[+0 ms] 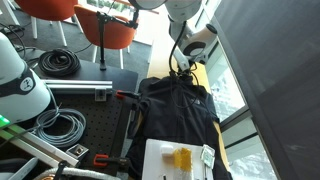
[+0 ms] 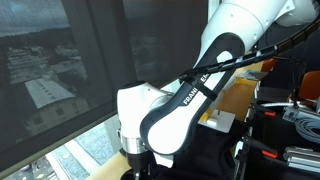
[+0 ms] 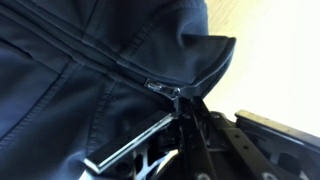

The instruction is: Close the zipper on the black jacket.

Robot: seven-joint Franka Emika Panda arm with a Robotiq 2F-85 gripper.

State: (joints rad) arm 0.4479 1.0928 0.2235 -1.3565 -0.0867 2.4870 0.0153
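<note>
- Large rumpled black soft-fabric jacket (image 1: 195,120) spread lengthwise on the pale wooden bench (image 1: 203,78), collar end toward the arm, seen in both exterior views
- Same jacket (image 3: 60,70) filling most of the wrist view in folds and stitched seams, with bare bench (image 3: 270,40) beyond its collar edge
- Thin dark zipper (image 3: 165,90) running diagonally across the jacket near the collar, with a small metallic pull at its visible end
- White seven-joint robot arm (image 2: 190,95) bent low over the jacket's collar end, hiding much of the jacket (image 2: 225,150) in an exterior view
- Dark claw (image 1: 183,66) lowered onto the collar end of the jacket, right against the fabric
- In the wrist view, claw (image 3: 182,108) reaching up to just beneath the zipper pull, fingers converging there; tips lost in dark blur against the jacket, but nearly closed; cannot tell whether pinching the pull
- At the jacket's far end from the collar, a flat white sheet (image 1: 160,165) with a small yellow block (image 1: 181,158) on it
- Beside the jacket, a flat black perforated board (image 1: 105,115), and beyond that coiled black cables (image 1: 58,63)
- Well beyond the jacket's collar end, orange chairs (image 1: 112,30)
</note>
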